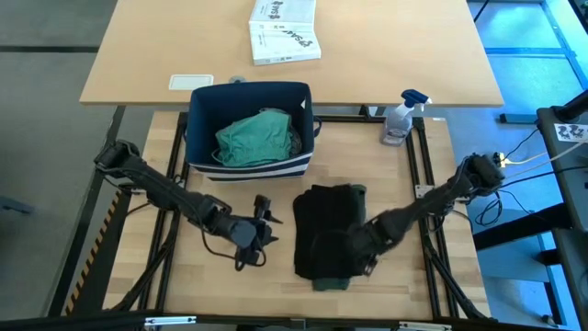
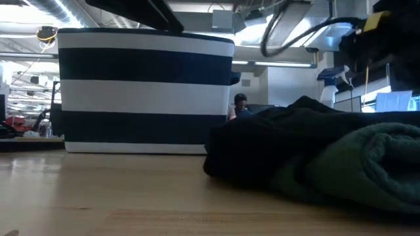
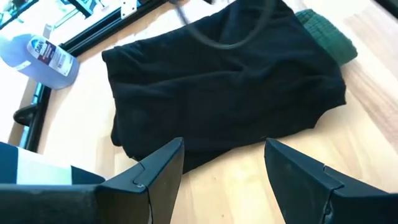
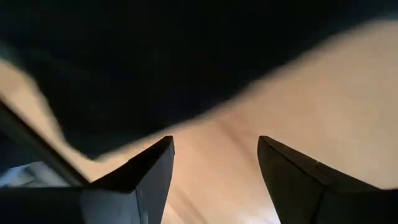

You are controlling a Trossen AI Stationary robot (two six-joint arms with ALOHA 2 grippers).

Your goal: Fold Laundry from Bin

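Looking across the wooden table [image 1: 230,285], I see an office beyond the bin [image 1: 248,129]; black T-shirt [image 1: 326,230] lies before it, between left gripper [image 1: 264,223] and right gripper [image 1: 360,260], both spread, empty.

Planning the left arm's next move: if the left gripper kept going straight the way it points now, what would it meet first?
Most likely the near edge of the black garment. The left gripper is open over bare table, aimed at that pile; how far off it is remains unclear.
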